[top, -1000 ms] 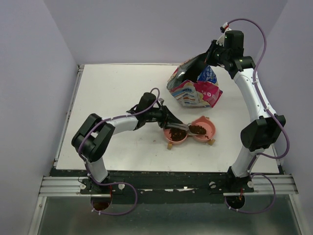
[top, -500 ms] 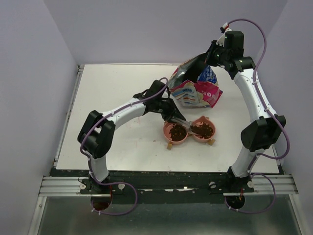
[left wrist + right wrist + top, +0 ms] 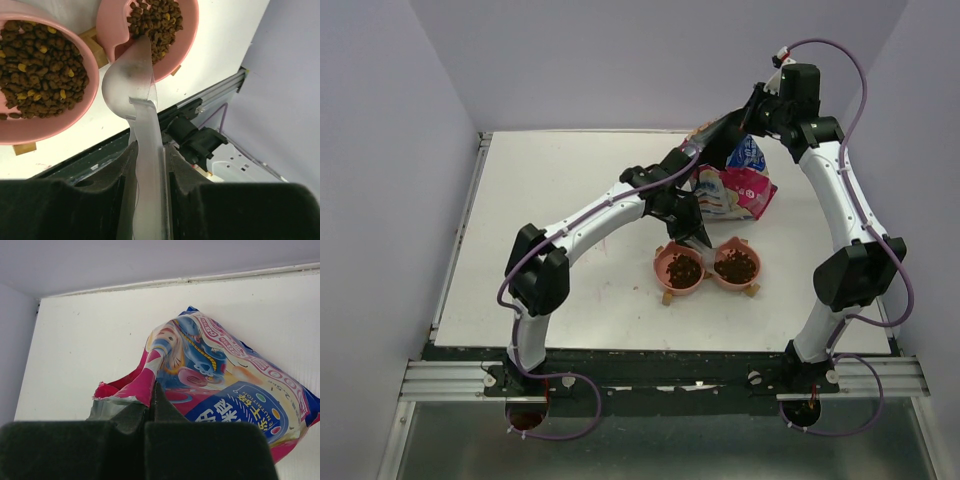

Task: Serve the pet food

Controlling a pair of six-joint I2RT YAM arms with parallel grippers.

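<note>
The pet food [image 3: 683, 270] is dark brown kibble filling both of the twin pink bowls [image 3: 659, 266]; it also shows in the left wrist view [image 3: 35, 75]. My left gripper [image 3: 692, 230] is shut on the handle of a translucent scoop [image 3: 129, 80], held just above and behind the bowls; the scoop looks empty. In its wrist view the left gripper [image 3: 148, 157] clamps the handle. My right gripper [image 3: 718, 128] is shut on the torn top edge of the printed bag [image 3: 735, 188], holding it open. In the right wrist view the gripper [image 3: 151, 399] pinches the bag [image 3: 225, 375].
The white table [image 3: 550, 200] ends at a black rail [image 3: 650, 365] along the near side. Lilac walls stand behind and at both sides. The bag leans at the back right, just behind the bowls.
My left arm has stretched out and swung from the bowls' left side up toward the bag, lifting the scoop off the bowls. The right arm has not moved, but the left arm has pushed in the bag's left side.
</note>
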